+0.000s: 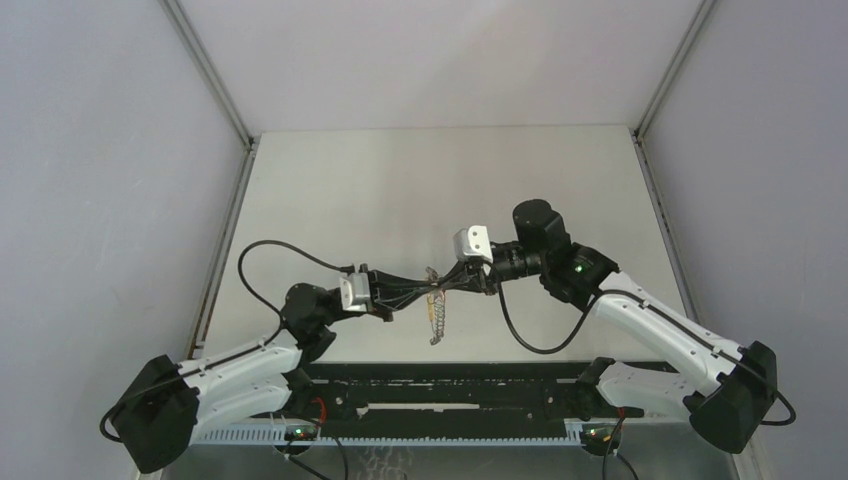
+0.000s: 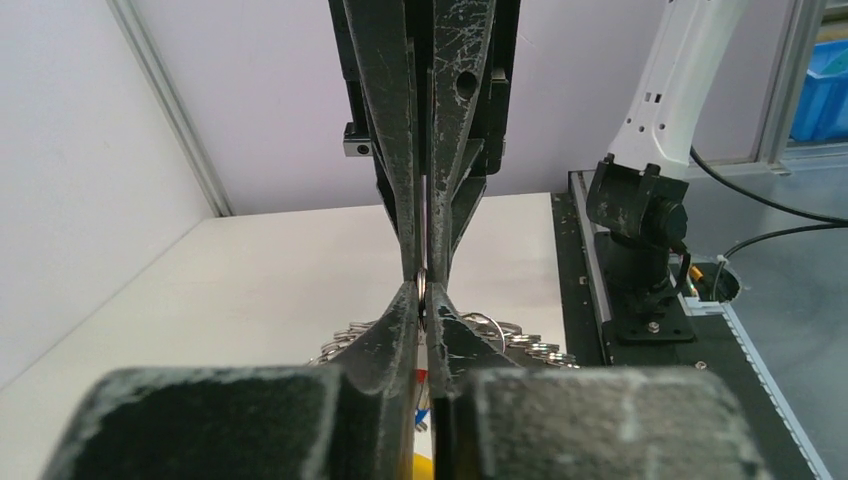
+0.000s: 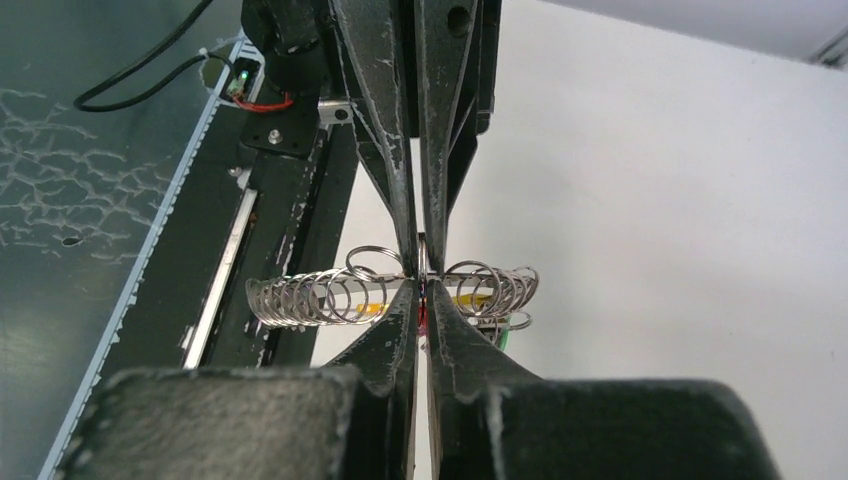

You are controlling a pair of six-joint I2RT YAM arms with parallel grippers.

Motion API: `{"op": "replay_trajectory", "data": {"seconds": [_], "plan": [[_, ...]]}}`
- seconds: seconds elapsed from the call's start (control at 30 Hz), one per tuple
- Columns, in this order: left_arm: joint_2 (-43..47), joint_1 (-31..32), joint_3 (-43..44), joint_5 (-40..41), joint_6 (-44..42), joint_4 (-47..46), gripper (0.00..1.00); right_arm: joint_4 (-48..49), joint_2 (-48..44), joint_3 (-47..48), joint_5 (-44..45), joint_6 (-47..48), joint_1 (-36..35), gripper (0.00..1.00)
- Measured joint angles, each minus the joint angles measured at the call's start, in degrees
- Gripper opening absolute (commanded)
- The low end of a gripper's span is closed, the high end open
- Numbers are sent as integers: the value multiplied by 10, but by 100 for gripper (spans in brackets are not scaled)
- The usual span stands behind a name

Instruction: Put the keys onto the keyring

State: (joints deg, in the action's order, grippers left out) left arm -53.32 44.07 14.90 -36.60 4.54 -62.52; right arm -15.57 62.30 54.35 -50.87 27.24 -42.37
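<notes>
Left claw (image 2: 425,297) clamped on keyring (image 3: 421,248); right claw (image 3: 421,290) pinched shut, seemingly on red key (image 3: 421,313). Step likely needed tips held aligned, key eased slowly along ring's split.

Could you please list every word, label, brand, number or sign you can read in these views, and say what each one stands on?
There are none to read: no lettering, number or sign shows on the left claw, the right claw, the chain of rings or the table.
</notes>
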Motion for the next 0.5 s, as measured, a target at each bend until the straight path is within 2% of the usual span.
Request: {"op": "replay_trajectory", "data": {"seconds": [0.13,0.23,0.37,0.5], "plan": [[14,0,0,6,-12,39,31,-54,-1,9,47,0,-3,0],[44,0,0,22,-34,98,39,-132,10,48,116,1,-17,0],[74,0,0,43,-63,177,43,-228,51,133,206,2,-51,0],[79,0,0,59,-72,219,44,-308,105,205,283,2,-76,0]]}}
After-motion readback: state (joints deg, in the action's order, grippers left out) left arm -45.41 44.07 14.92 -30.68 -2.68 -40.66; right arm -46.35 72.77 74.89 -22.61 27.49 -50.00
